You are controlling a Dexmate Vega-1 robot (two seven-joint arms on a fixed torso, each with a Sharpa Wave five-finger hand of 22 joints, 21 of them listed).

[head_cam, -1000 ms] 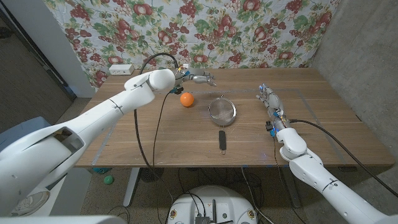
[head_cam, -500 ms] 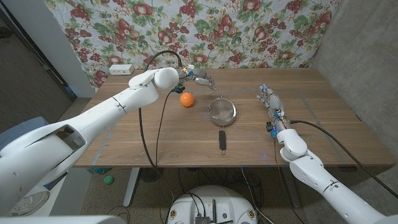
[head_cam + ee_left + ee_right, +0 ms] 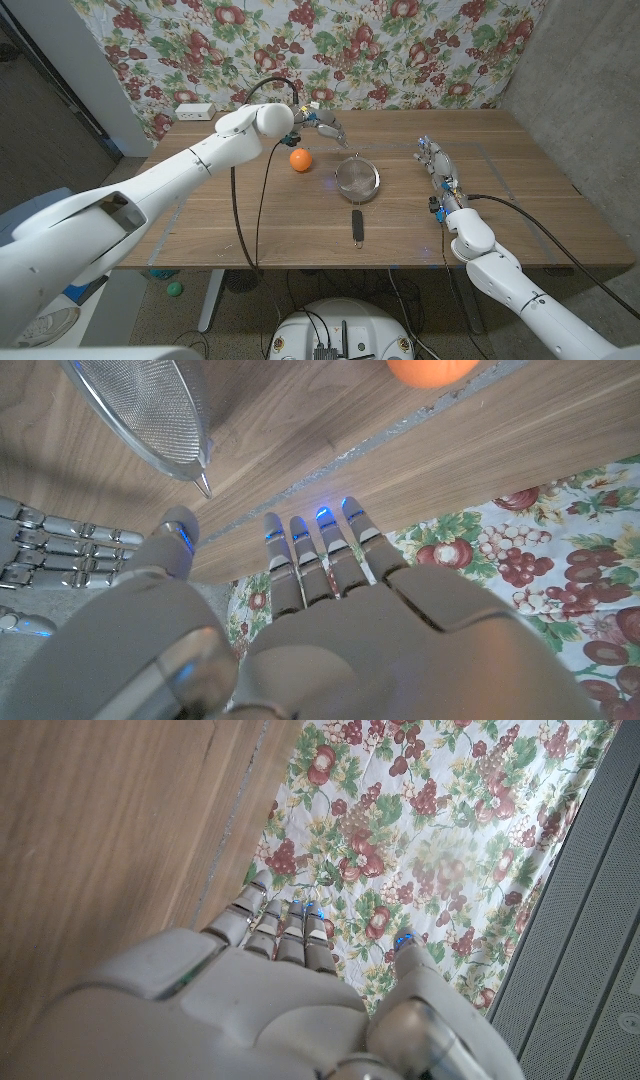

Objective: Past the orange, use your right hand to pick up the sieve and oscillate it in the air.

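The orange [image 3: 300, 159] lies on the far middle of the wooden table [image 3: 250, 215]. To its right sits the metal sieve [image 3: 357, 180], its black handle [image 3: 357, 225] pointing at the near edge. My left hand [image 3: 326, 124] hovers beyond both, fingers partly curled and holding nothing. My right hand [image 3: 435, 160] sits to the right of the sieve, apart from it, fingers stretched out and empty. In the left wrist view the sieve [image 3: 140, 410] and orange [image 3: 432, 370] show past my left hand [image 3: 300, 620]. The right wrist view has my right hand [image 3: 290, 990] beside bare wood.
A white box [image 3: 195, 110] sits at the table's far left corner. A floral cloth [image 3: 400, 50] hangs behind the table. A black cable [image 3: 235, 215] from the left arm loops over the table left of the orange. A grey wall [image 3: 590, 90] stands to the right.
My left arm has swung a little to the right, carrying its hand further along the far side above the sieve. The right hand, orange and sieve have not moved.
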